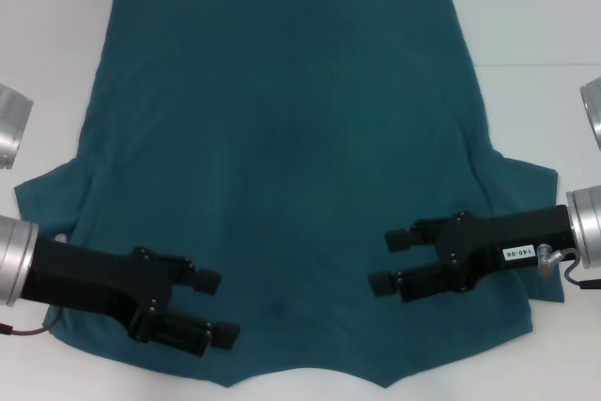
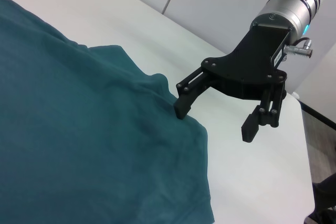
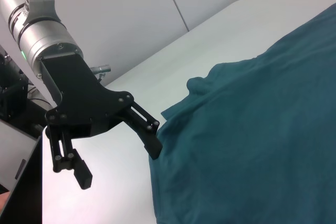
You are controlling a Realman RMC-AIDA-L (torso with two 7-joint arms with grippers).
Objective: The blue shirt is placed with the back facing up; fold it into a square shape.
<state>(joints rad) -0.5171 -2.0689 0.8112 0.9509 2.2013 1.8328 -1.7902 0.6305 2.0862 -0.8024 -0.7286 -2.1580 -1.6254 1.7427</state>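
The blue shirt (image 1: 282, 157) lies flat on the white table (image 1: 47, 44), plain side up, with its neckline at the near edge and its hem far away. My left gripper (image 1: 218, 307) hovers open over the near left part of the shirt, close to the left sleeve (image 1: 47, 204). My right gripper (image 1: 383, 260) hovers open over the near right part, beside the right sleeve (image 1: 526, 185). The left wrist view shows the right gripper (image 2: 215, 121) with one finger over the shirt (image 2: 79, 145). In the right wrist view the left gripper (image 3: 118, 165) hangs at the edge of the shirt (image 3: 262, 145). Neither holds anything.
Bare white table surrounds the shirt on both sides. Silver arm joints stand at the left edge (image 1: 9, 124) and the right edge (image 1: 592, 110). The table's edge (image 2: 310, 156) drops off past the right gripper. Dark equipment (image 3: 13, 98) stands beyond the table's left side.
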